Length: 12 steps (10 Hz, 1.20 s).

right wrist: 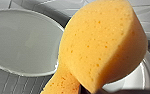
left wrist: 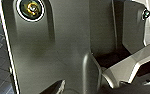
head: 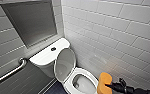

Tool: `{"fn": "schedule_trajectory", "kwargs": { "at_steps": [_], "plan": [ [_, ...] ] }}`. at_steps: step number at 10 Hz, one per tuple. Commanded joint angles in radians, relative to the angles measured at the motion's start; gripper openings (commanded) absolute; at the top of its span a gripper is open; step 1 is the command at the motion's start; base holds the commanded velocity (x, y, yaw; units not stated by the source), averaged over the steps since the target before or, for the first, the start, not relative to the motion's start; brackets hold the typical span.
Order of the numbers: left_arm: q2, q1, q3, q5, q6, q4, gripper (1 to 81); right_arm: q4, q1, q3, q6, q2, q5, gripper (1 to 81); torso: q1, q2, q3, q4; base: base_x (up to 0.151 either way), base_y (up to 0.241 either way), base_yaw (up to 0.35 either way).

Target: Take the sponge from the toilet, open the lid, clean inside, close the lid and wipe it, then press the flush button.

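**Toilet with lid raised; sponge held at the bowl's right edge**

Left to right: a metal grab bar [head: 11, 72] slants along the dark left wall. The white tank top carries the flush button [head: 53, 49]. The lid [head: 64, 63] stands upright in front of the tank, leaving the bowl of the toilet [head: 91, 76] open. At the bowl's right rim the right gripper [head: 108, 86] is clamped on the sponge [head: 104, 82], which is held on edge. The tiled wall [head: 121, 40] rises close behind, leaving little room on that side.
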Motion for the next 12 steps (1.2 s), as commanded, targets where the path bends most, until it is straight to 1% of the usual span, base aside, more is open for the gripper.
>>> {"fn": "schedule_trajectory", "kwargs": {
  "at_steps": [1, 2, 4, 5, 7, 8, 9, 10, 12],
  "plan": [
    [-0.018, -0.006, 0.007, 0.086, 0.005, -0.014, 81.1, 0.017, 0.158, -0.052, 0.012, 0.027, -0.105, 1.0, 0.000, 0.000, 0.000, 0.000, 0.000, 0.000, 0.000],
    [-0.007, 0.000, -0.002, 0.072, 0.005, -0.011, 81.1, 0.016, 0.181, -0.091, 0.012, 0.079, -0.139, 1.0, 0.000, 0.000, 0.000, 0.000, 0.000, 0.000, 0.000],
    [-0.003, 0.002, -0.005, 0.071, 0.005, -0.008, 81.1, 0.017, 0.216, -0.155, 0.014, 0.156, -0.179, 1.0, 0.000, 0.000, 0.000, 0.000, 0.000, 0.000, 0.000],
    [-0.001, 0.002, -0.005, 0.071, 0.005, -0.008, 81.1, 0.016, 0.236, -0.183, 0.014, 0.194, -0.208, 1.0, 0.064, -0.100, 0.000, 0.000, 0.000, 0.000, 0.000],
    [0.001, 0.002, -0.005, 0.069, 0.005, -0.007, 81.1, 0.019, 0.260, -0.216, 0.014, 0.231, -0.229, 1.0, 0.071, -0.110, 0.000, 0.000, 0.000, 0.000, 0.000],
    [0.001, 0.002, -0.005, 0.069, 0.005, -0.008, 81.1, 0.020, 0.271, -0.224, 0.014, 0.245, -0.231, 1.0, 0.087, -0.135, 0.000, 0.000, 0.000, 0.000, 0.000],
    [0.001, 0.002, -0.005, 0.071, 0.005, -0.010, 81.1, 0.017, 0.277, -0.227, 0.014, 0.257, -0.231, 1.0, 0.043, -0.069, 0.000, 0.000, 0.000, 0.000, 0.000],
    [-0.001, 0.002, -0.005, 0.071, 0.005, -0.013, 81.1, 0.017, 0.283, -0.230, 0.014, 0.266, -0.231, 1.0, 0.065, -0.103, -0.071, 0.000, 0.000, 0.000, 0.000],
    [-0.001, 0.002, -0.005, 0.071, 0.005, -0.014, 81.1, 0.019, 0.297, -0.252, 0.014, 0.292, -0.231, 1.0, 0.081, -0.132, -0.109, 0.000, 0.000, 0.000, 0.000]
  ]
}}
